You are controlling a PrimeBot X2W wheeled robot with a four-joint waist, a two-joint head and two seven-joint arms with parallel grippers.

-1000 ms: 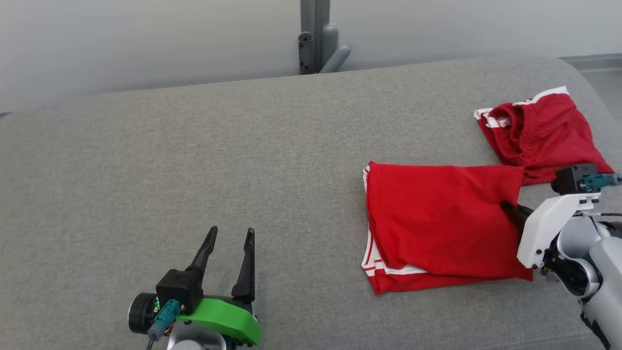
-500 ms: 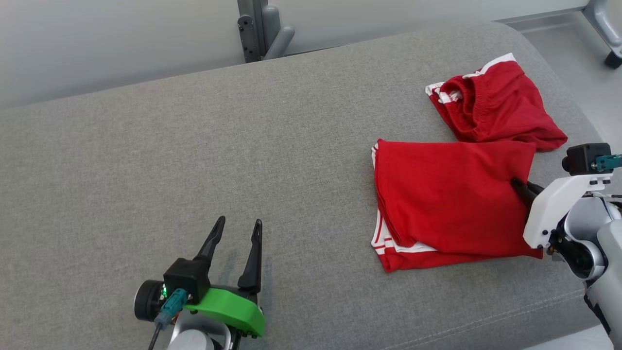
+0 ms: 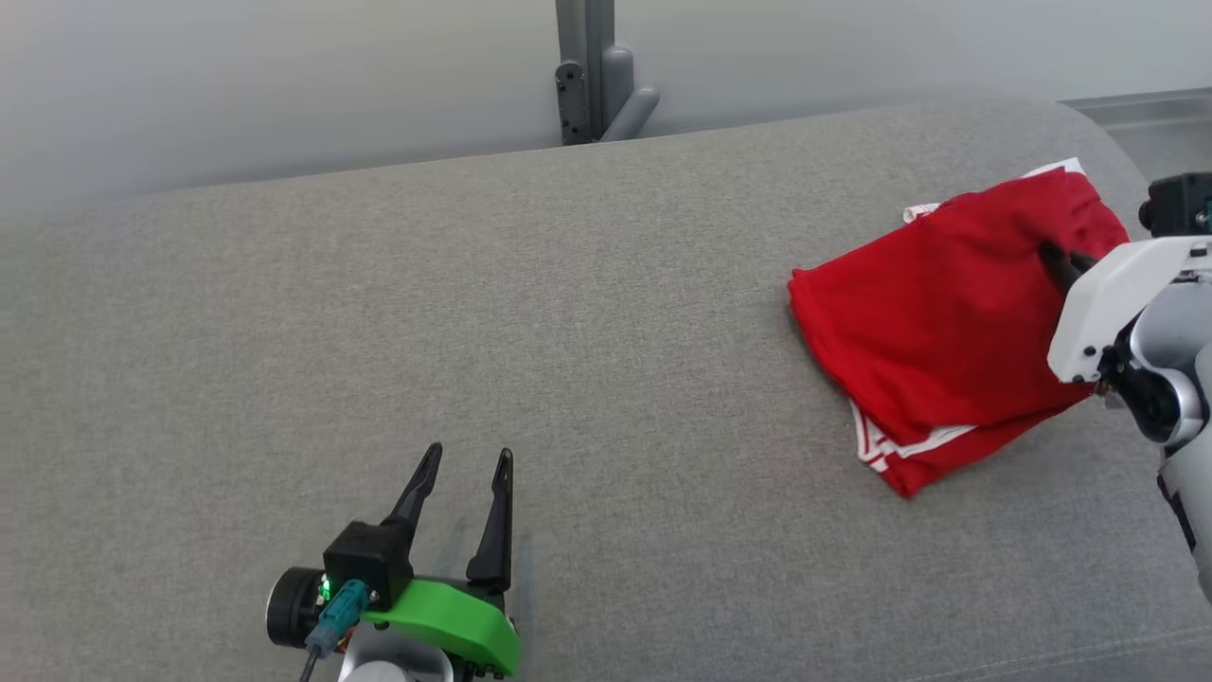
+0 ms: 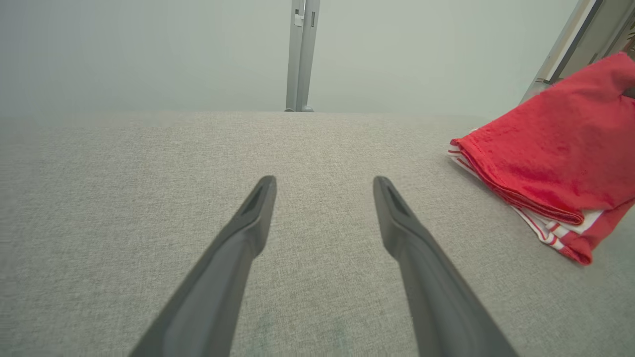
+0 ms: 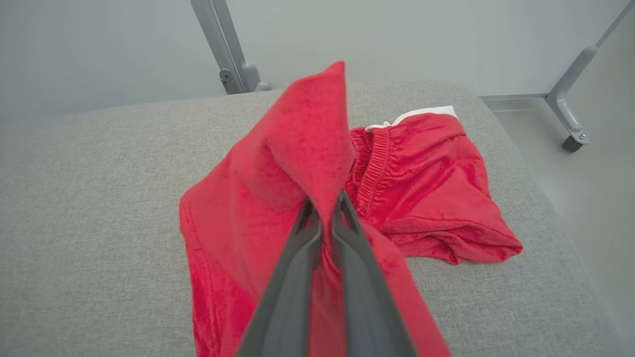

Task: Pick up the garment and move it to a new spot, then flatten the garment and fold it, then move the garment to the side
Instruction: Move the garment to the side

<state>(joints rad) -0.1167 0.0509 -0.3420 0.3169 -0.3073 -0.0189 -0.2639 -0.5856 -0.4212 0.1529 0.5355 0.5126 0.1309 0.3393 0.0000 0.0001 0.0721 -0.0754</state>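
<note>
Your folded red garment with white side stripes sits at the right end of the grey fabric cushion. One edge is lifted because the right gripper is pinched tight on it, which I'd guess is the move-aside step. It partly overlaps a bunched red piece with an elastic waistband. The left gripper is spread wide and empty, parked well apart so it stays out of the way.

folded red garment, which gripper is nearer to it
Right. The right gripper is shut on the folded red garment; the left gripper hangs open far off to its left.
</note>
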